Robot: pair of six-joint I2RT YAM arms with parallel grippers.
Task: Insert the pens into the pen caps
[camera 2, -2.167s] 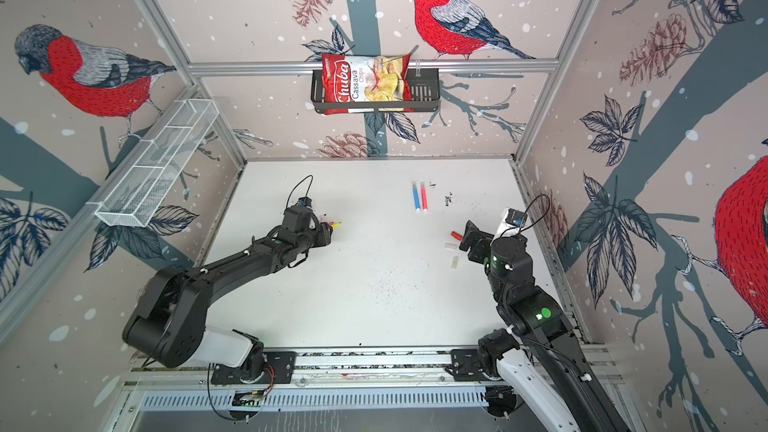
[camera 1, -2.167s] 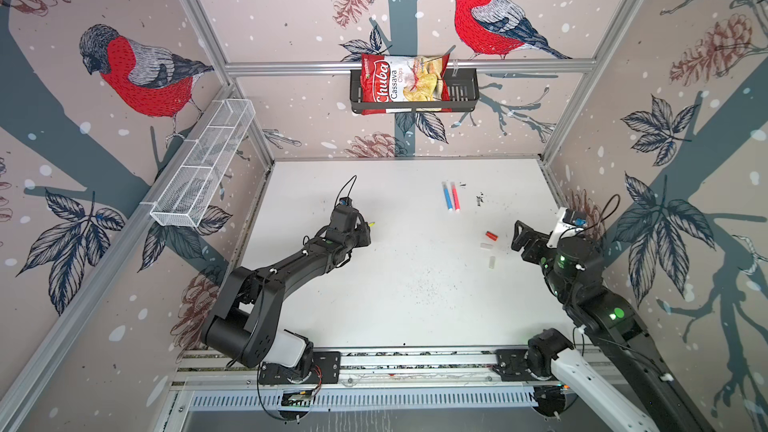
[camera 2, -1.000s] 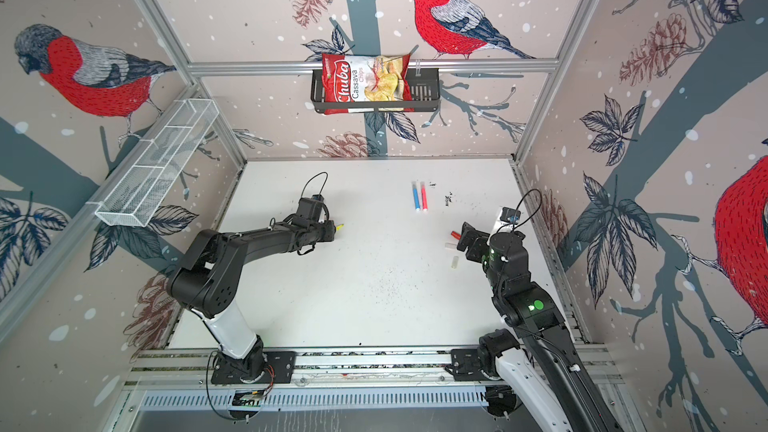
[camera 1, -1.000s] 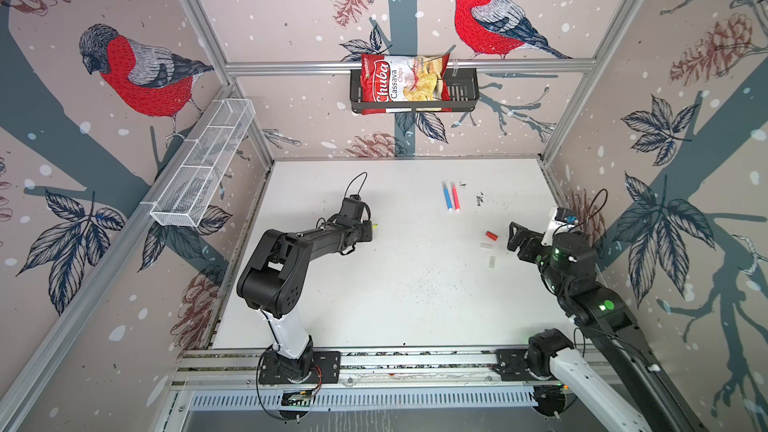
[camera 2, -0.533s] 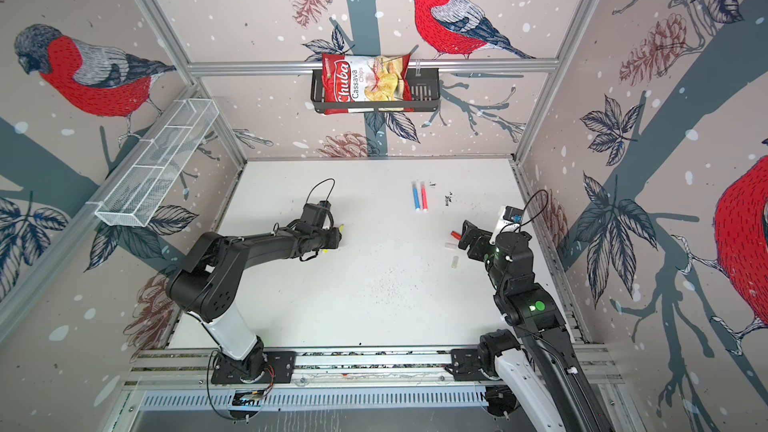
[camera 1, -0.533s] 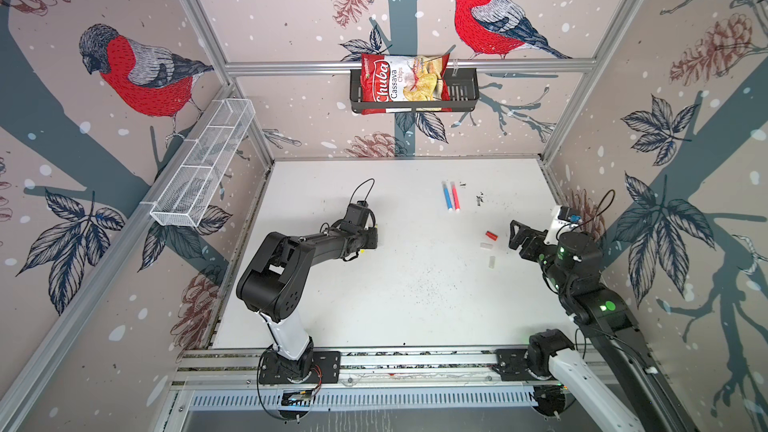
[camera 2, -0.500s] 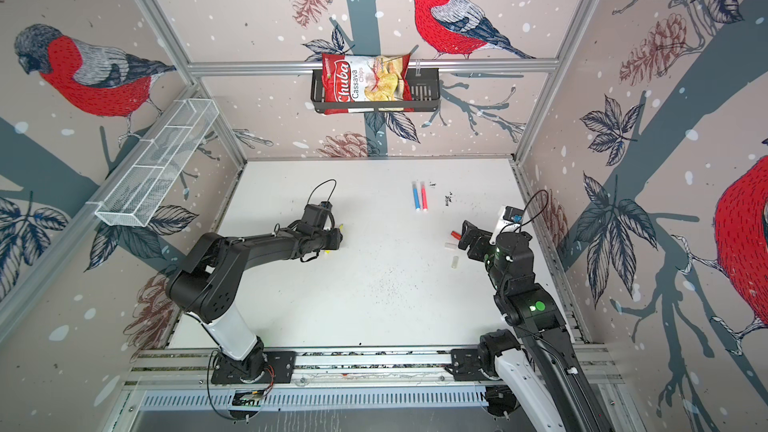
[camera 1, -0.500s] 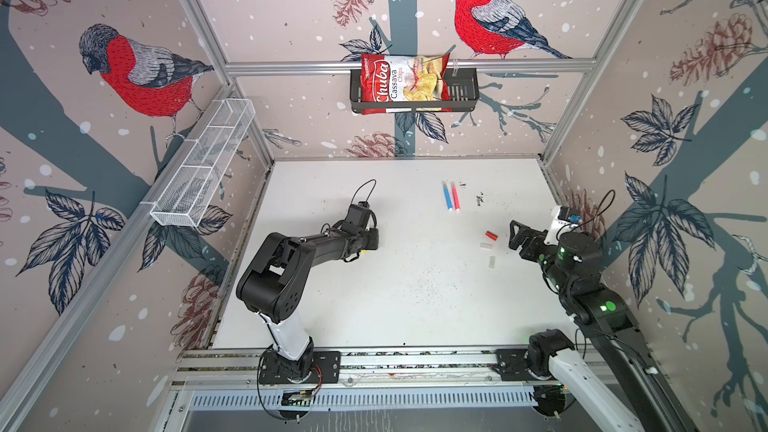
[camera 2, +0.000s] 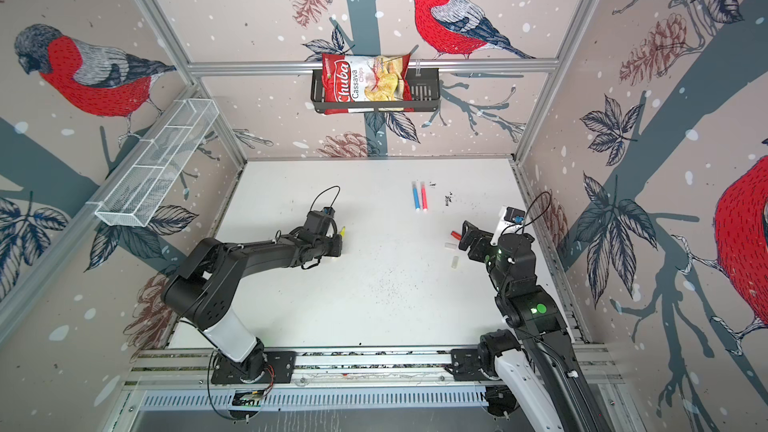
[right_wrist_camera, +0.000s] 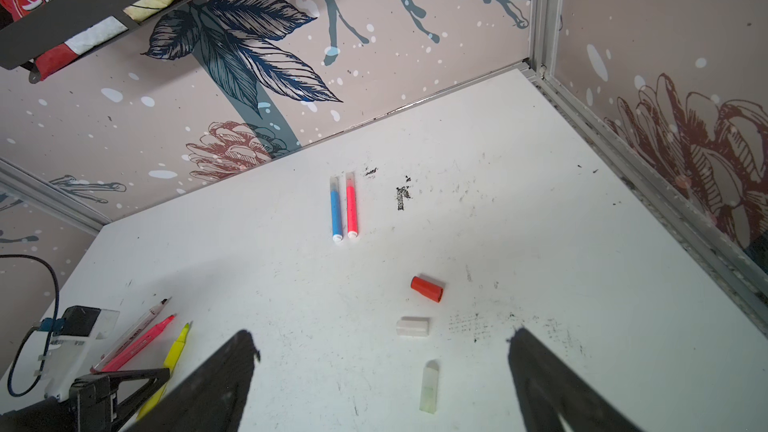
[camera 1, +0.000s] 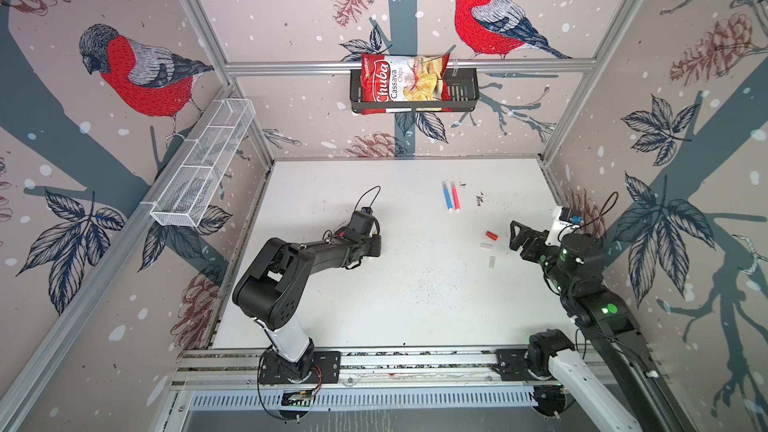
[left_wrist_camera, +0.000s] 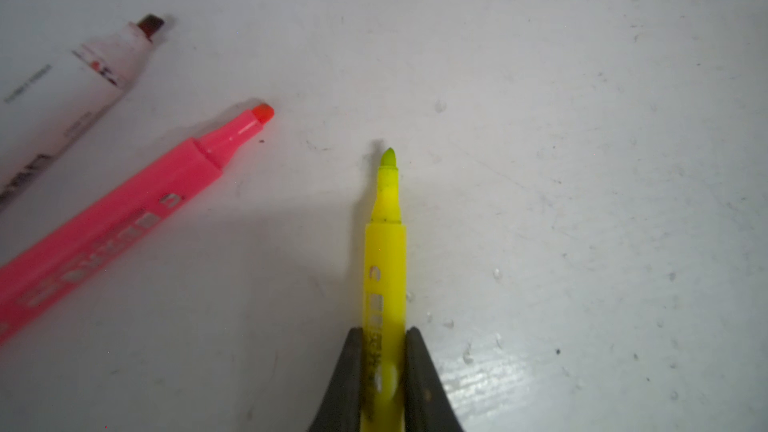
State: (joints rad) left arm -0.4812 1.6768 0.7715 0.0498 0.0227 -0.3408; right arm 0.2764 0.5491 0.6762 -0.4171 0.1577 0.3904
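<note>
The left gripper [left_wrist_camera: 384, 336] is clamping its fingers shut on the yellow pen [left_wrist_camera: 386, 243], whose bare tip is pointing out ahead of them. A pink pen [left_wrist_camera: 124, 218] and a white pen [left_wrist_camera: 75, 89] are lying off to one side. The right gripper [right_wrist_camera: 383, 335] is holding its fingers wide apart. A red cap [right_wrist_camera: 427, 288] and a whitish cap [right_wrist_camera: 412, 326] are lying just ahead of them, a clear cap [right_wrist_camera: 429, 386] nearest to them.
</note>
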